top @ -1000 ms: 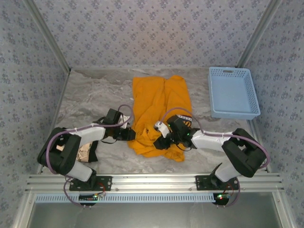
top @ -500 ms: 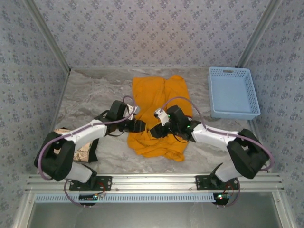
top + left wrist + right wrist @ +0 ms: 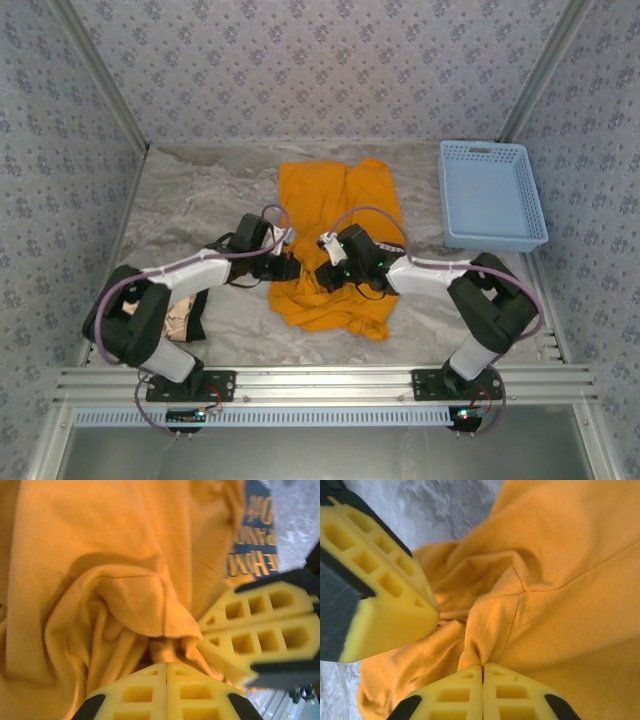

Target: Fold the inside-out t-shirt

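The inside-out t-shirt (image 3: 335, 205) is orange-yellow and lies crumpled in the middle of the marble table, running from far to near. My left gripper (image 3: 293, 268) and right gripper (image 3: 318, 272) meet tip to tip at its left-middle edge. In the left wrist view my left gripper (image 3: 167, 667) is shut, with a bunched fold of the t-shirt (image 3: 100, 555) pinched at its tip. The right arm's fingers (image 3: 260, 630) sit just to the right, below a dark blue print (image 3: 255, 535). In the right wrist view my right gripper (image 3: 483, 669) is shut on a seamed fold of the t-shirt (image 3: 560, 580).
A light blue basket (image 3: 492, 195) stands at the back right. A beige cloth with a dark edge (image 3: 185, 318) lies beside the left arm's base. Patterned walls close in three sides, and a metal rail (image 3: 320, 385) runs along the near edge.
Both grippers moved away from the near hem and toward each other, meeting at the shirt's left-middle. The near part of the shirt has bunched slightly.
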Controlling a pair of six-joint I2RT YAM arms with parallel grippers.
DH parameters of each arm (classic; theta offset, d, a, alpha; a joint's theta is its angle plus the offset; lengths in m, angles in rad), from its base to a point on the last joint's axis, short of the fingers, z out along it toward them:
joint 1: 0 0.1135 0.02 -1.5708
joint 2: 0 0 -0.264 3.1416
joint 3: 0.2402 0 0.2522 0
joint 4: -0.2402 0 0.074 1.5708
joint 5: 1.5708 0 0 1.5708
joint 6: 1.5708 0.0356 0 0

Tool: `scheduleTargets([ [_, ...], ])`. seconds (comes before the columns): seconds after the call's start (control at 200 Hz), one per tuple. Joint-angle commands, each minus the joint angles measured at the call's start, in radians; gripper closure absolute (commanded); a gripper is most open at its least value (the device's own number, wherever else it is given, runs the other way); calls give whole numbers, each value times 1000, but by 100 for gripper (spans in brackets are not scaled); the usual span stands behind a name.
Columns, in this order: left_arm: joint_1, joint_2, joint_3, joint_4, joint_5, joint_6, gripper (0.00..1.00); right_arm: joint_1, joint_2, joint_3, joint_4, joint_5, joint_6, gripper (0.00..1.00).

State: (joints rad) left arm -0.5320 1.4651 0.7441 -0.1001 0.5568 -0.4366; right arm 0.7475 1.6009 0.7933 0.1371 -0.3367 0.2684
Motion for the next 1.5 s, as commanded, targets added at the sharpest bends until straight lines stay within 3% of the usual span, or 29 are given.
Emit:
scheduleTargets([
  [0.0, 7, -108, -56, 36, -16, 75, 100, -16, -125, -33, -34, -36, -70, 94],
  [0.185, -38, -177, -239, 231, -65, 115, 100, 0, -181, -185, -2, 47, -88, 88],
  [0.265, -45, -206, -282, 216, -115, 128, 100, 3, -173, -235, 24, 93, -44, 77],
  [0.36, -46, -232, -275, 184, -87, 128, 67, 6, -190, -239, -16, 140, -23, 63],
  [0.42, -53, -244, -255, 172, -61, 131, 59, 7, -219, -229, -55, 153, -39, 60],
  [0.545, -74, -223, -171, 96, -76, 137, 57, 7, -297, -170, -174, 219, -32, 58],
  [0.655, -111, -169, -133, 130, -111, 126, 57, 18, -329, -105, -252, 296, 29, 57],
  [0.83, -128, -39, -65, 112, -185, 83, 56, 79, -272, -53, -229, 292, 157, 57],
  [1.039, -145, 34, -50, 107, -192, 104, 60, 119, -120, -23, -150, 272, 177, 57],
  [1.134, -145, 42, -66, 137, -177, 116, 81, 120, -58, 3, -120, 272, 146, 62],
  [1.249, -143, 9, -70, 121, -146, 149, 100, 100, -17, 50, -120, 260, 106, 81],
  [1.304, -144, -41, -94, 130, -141, 156, 100, 94, -38, 50, -117, 238, 80, 87],
  [1.494, -144, -312, -241, 154, -180, 200, 100, 82, -168, -37, -139, 156, -50, 89],
])
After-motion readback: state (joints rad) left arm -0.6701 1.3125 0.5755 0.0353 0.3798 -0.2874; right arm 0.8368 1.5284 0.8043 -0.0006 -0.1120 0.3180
